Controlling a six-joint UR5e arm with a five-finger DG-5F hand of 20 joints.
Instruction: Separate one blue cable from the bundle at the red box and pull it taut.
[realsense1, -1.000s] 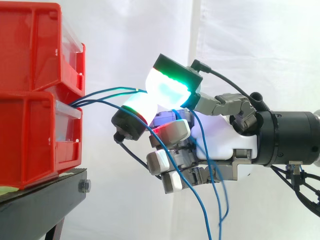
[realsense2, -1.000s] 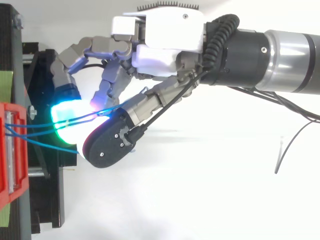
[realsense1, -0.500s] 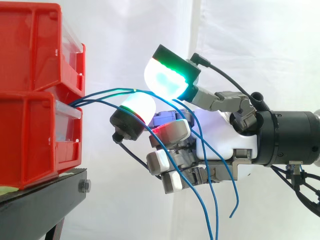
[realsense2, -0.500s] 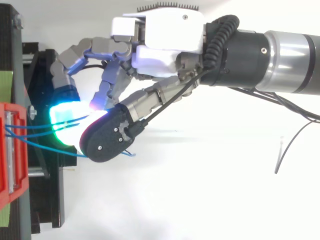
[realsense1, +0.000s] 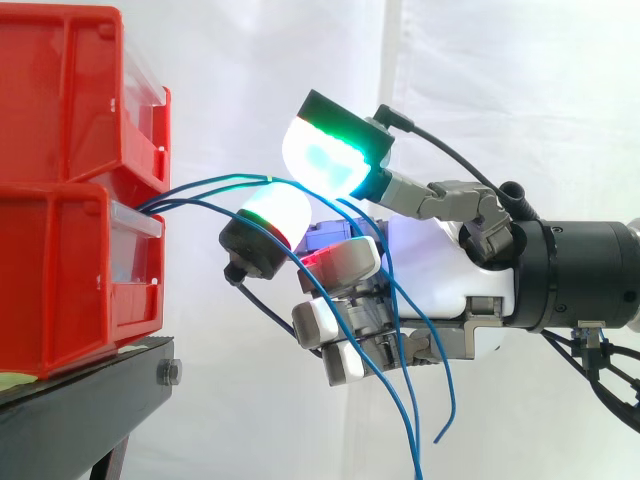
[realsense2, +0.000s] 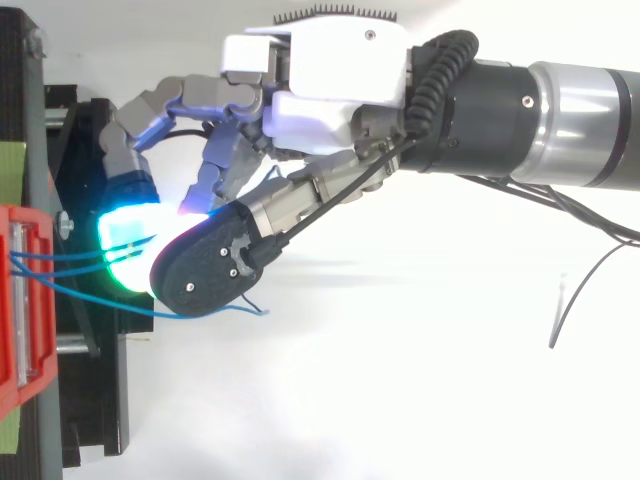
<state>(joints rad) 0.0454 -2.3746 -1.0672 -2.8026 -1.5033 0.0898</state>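
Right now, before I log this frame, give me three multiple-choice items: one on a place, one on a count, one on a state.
1. Where do the blue cables leave the red bins?
A. From the top of the upper bin
B. At the front, where the upper bin meets the lower one
C. From under the black stand

2. How many red bins are stacked?
A. One
B. Two
C. Four

3. How do the cables lie past the hand?
A. Stretched straight and taut
B. Slack, in drooping curves
C. Wound round the stand

Answers:
1. B: in the side view the blue cables come out at the front of the red bins, between the two.
2. B: one bin sits on another on the black stand.
3. B: the cables curve down past the hand, ends hanging loose.
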